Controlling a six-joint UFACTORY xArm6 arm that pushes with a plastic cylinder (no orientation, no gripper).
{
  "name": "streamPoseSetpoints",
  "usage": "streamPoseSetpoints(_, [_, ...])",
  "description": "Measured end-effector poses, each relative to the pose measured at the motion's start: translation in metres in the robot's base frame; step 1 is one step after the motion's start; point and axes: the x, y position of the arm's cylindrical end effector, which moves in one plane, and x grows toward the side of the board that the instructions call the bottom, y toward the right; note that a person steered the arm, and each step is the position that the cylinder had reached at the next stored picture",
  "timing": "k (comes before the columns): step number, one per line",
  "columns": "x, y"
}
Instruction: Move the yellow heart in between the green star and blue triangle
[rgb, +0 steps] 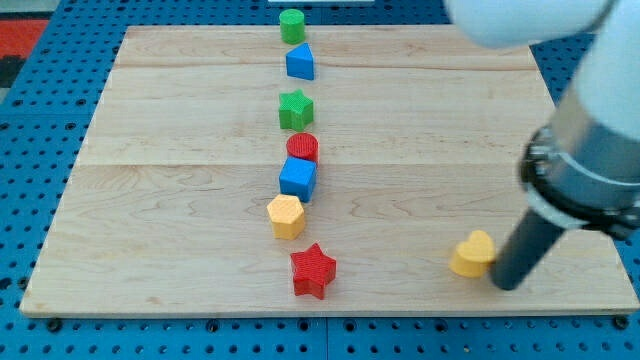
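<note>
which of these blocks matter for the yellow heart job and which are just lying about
In the job: yellow heart, green star, blue triangle, and my tip, touching the heart's right side.

Lying about: green cylinder, red cylinder, blue cube, yellow hexagon, red star.

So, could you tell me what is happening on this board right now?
My tip rests against the right side of the yellow heart block, near the wooden board's bottom right. The green star block and blue triangle block sit far off, in the column of blocks near the view's top.
</note>
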Motion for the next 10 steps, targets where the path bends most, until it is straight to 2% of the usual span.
streamPoseSetpoints(2, [-0.09,-0.016])
streamPoseSetpoints(3, [-0.078,-0.003])
streamPoseSetpoints(4, [-0.03,0.001])
streamPoseSetpoints(5, [-0.047,-0.032])
streamPoseSetpoints(9, [-0.235,-0.119])
streamPoseSetpoints(10, [-0.264,-0.139])
